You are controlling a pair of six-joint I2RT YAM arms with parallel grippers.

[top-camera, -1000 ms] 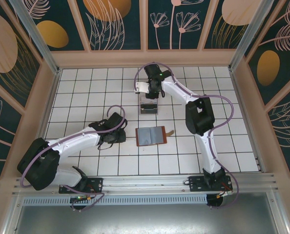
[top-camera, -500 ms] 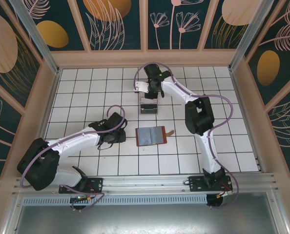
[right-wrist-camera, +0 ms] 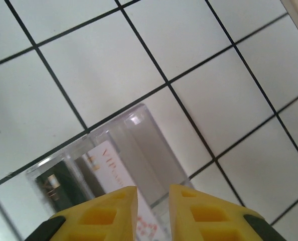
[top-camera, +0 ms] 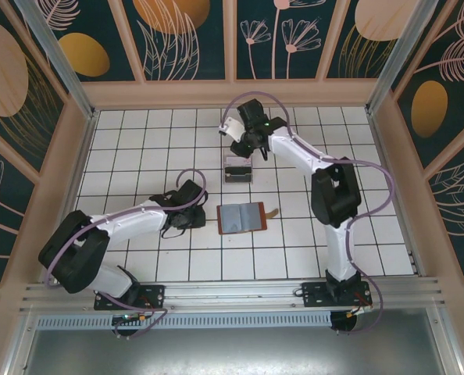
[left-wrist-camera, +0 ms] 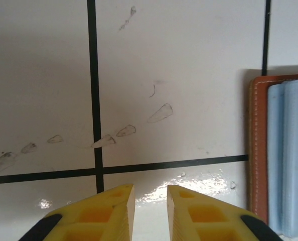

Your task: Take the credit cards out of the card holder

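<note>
White tiled table (top-camera: 138, 141), open card holder (top-camera: 242, 218), clear stand (top-camera: 238, 169)

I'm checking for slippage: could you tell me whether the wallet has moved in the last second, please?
No. The wallet lies on the same tiles as before, seen from the top camera.

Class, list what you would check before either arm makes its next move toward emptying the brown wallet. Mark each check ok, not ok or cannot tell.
1. Card holder lies open on the table, lining up: ok.
2. Left gripper empty, jaws only narrowly apart, beside the holder's edge: ok.
3. Right gripper empty, jaws only narrowly apart, above the clear stand: ok.
4. Credit cards sit inside the stand: ok.
5. Any card left in the holder's pockets: cannot tell.
</note>
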